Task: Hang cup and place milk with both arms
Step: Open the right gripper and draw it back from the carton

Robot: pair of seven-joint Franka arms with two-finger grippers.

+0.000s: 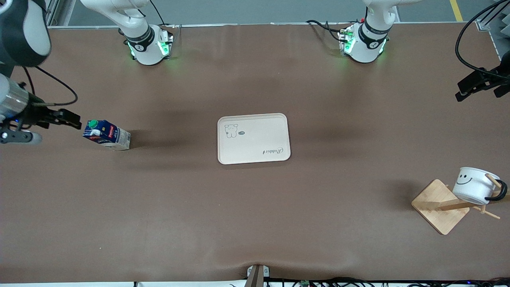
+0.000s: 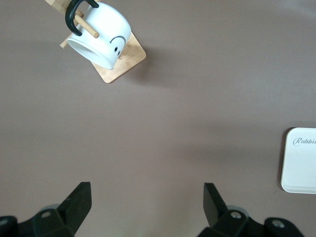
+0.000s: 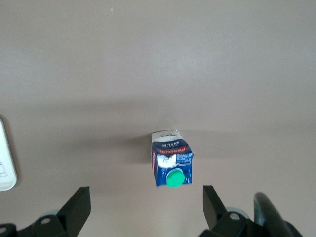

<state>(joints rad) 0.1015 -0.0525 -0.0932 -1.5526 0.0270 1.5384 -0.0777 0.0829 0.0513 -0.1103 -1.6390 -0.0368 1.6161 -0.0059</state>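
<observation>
On the brown table (image 1: 255,223), taking the cream tray (image 1: 254,138) at its middle as the landmark, the nearest thing to the front camera is the wooden rack (image 1: 440,206), which stands toward the left arm's end of the table from the tray and nearer to the camera than it. The cup (image 1: 474,185) hangs on that rack by its black loop handle, threaded over 1 wooden peg, tilted with its smiley face showing; the left wrist view shows the same cup (image 2: 98,37) with its open mouth angled down over the rack's square base (image 2: 121,66). The tray lies flat with a small bear drawing and a script word on it, and nothing rests on it. The milk (image 1: 106,134) stands on the table toward the right arm's end from the tray, well apart from it and at about the same depth, its green cap on top. The right tool (image 1: 65,118) is high above the milk's cap without touching it; in the right wrist view its 2 fingers (image 3: 76,210) are spread wide with the milk (image 3: 171,164) between them and farther down. The left tool (image 1: 480,81) is up over the table's edge at the left arm's end, farther than the tray, its fingers (image 2: 79,200) spread wide and holding nothing.
</observation>
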